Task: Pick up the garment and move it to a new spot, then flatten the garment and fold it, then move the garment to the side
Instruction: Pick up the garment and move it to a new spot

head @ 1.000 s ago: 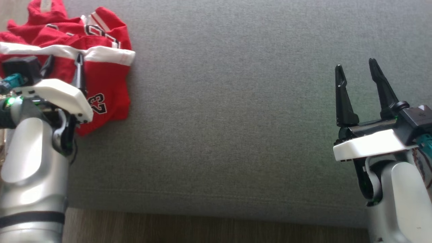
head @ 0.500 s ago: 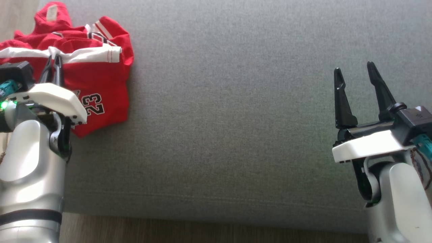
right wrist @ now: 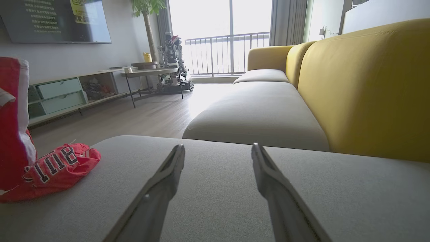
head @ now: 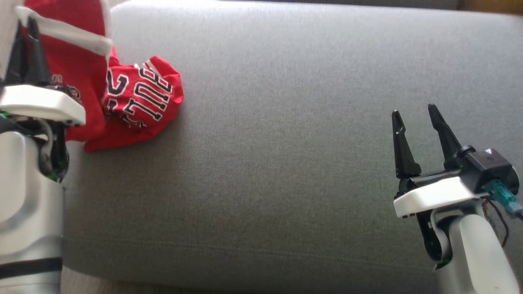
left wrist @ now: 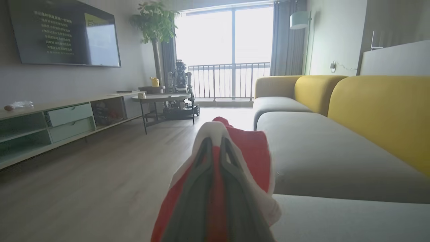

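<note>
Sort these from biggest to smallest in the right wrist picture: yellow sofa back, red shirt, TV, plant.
1. yellow sofa back, by far the biggest.
2. red shirt, though it looks big partly because it is near the camera.
3. TV, cut off by the picture's edge and not far behind the shirt.
4. plant.

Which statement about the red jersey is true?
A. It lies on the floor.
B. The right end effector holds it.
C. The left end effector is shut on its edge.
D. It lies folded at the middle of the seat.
C: the left end effector is shut on the red jersey; the right end effector stands open.
</note>
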